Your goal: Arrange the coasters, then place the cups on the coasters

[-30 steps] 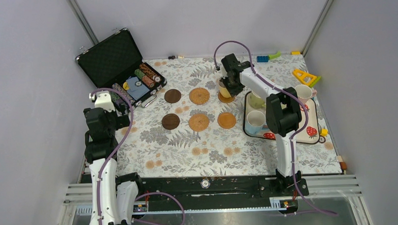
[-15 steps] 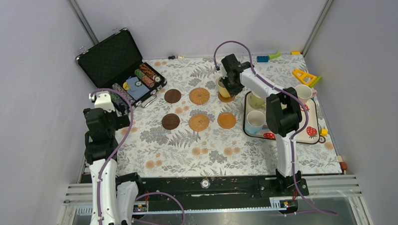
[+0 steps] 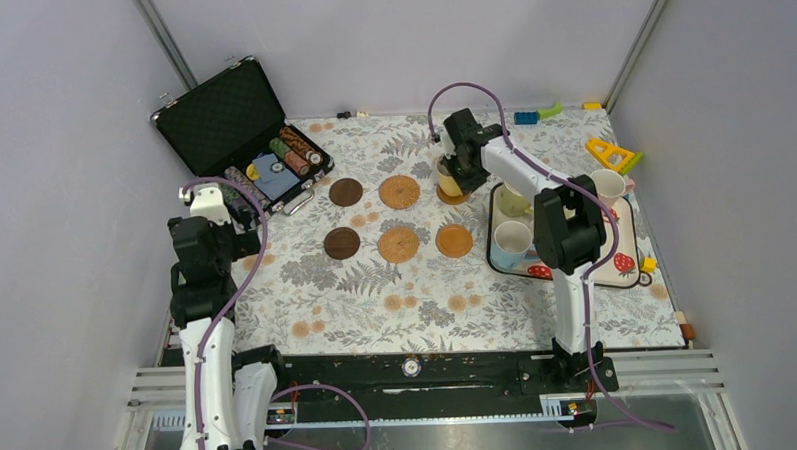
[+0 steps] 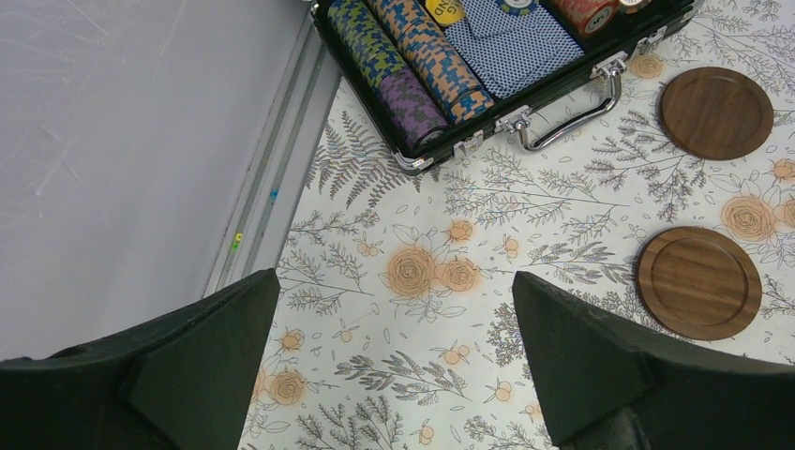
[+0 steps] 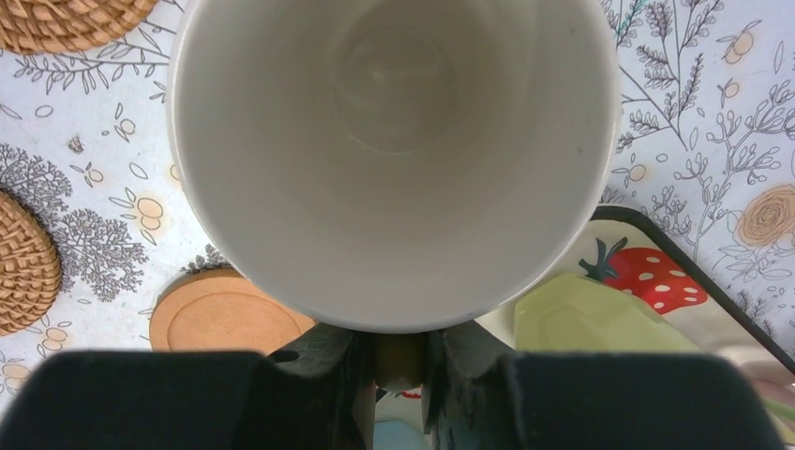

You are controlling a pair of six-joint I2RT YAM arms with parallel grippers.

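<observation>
Overhead, a floral tablecloth (image 3: 377, 296) covered the table between plain grey walls. The right arm reached to the far side, its right gripper (image 5: 398, 349) clamped on the handle of the yellow cup (image 5: 394, 159), upright over a tan coaster (image 3: 455, 197). Contact between cup and coaster could not be told. The left arm stood folded at the left edge, left gripper (image 4: 394, 281) spread wide.

The right gripper (image 3: 456, 171) has stayed in place. It has the pale yellow ceramic mug with the white inside (image 3: 445, 175) by its handle. The mug is still over the tan-orange round coaster (image 3: 453, 196) under it.
</observation>
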